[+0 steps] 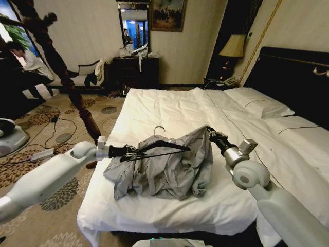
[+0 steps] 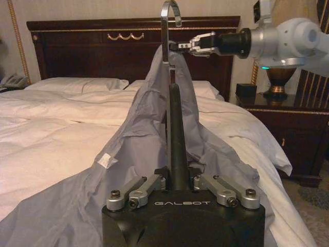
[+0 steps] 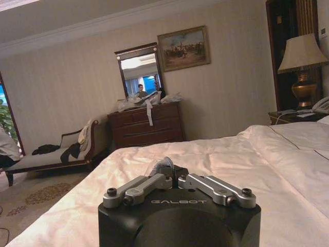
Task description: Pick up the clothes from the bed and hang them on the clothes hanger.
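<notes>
The grey shirt [image 1: 164, 167] lies bunched on the white bed [image 1: 164, 105] and rises in a peak over the dark clothes hanger [image 1: 163, 146]. My left gripper [image 1: 134, 153] is shut on one end of the hanger, whose wire hook [image 1: 159, 128] points away from me. In the left wrist view the hanger [image 2: 176, 128] runs up from my left gripper [image 2: 177, 177] to the hook [image 2: 168, 20], with shirt fabric [image 2: 133, 154] draped around it. My right gripper [image 2: 176, 46] pinches the shirt at a raised corner, beyond the hanger's free end. A bit of grey cloth [image 3: 160, 166] shows between the right gripper's [image 3: 167, 178] shut fingers.
A dark turned coat stand [image 1: 77, 100] rises from the carpet left of the bed. A dresser with a mirror [image 1: 136, 69] stands at the far wall. Pillows [image 1: 259, 103] and the dark headboard [image 1: 293, 77] are on the right. A nightstand [image 2: 288, 134] flanks the bed.
</notes>
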Robot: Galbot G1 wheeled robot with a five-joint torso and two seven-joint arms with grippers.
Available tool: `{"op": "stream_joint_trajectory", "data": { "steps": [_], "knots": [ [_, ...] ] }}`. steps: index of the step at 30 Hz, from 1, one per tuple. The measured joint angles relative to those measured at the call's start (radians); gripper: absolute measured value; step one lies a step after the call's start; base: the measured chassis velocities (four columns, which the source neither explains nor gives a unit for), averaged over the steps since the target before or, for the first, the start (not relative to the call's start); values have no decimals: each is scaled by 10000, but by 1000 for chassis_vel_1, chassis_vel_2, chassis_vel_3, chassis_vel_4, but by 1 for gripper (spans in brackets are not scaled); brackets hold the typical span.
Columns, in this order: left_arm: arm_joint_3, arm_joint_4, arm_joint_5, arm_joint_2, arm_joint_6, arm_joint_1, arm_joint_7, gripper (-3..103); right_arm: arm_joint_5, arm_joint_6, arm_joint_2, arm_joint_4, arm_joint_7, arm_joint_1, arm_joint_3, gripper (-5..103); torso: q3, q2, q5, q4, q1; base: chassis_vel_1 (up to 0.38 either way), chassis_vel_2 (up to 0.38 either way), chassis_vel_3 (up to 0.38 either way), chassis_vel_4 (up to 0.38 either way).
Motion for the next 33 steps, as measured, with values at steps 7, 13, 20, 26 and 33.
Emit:
{"op": "stream_joint_trajectory", "data": {
  "steps": [7, 13, 20, 26, 33],
  "knots": [
    [578, 186, -128, -593, 157, -226, -269, 17, 147, -34, -135, 213, -2, 16, -37, 0, 0, 0, -2, 3, 0, 0, 0, 0, 0],
    [826, 396, -112, -1034, 167, -256, -691, 17, 219, -60, -159, 334, 11, 78, -180, 0, 0, 0, -2, 2, 0, 0, 0, 0, 0],
    [949, 846, -184, -2209, 185, -177, -990, 17, 491, -235, -527, 837, 178, -460, -138, 0, 0, 0, -5, 0, 0, 0, 0, 0, 0],
    [1292, 970, -157, -2439, 191, -268, -994, 17, 486, -301, -466, 964, 215, -564, -273, 0, 0, 0, -1, 5, 0, 0, 0, 0, 0],
    [1391, 1025, -165, -2865, 211, -297, -1199, 17, 305, -367, -267, 1063, 204, -715, -541, 0, 0, 0, -1, 0, 0, 0, 0, 0, 0]
  ]
}}
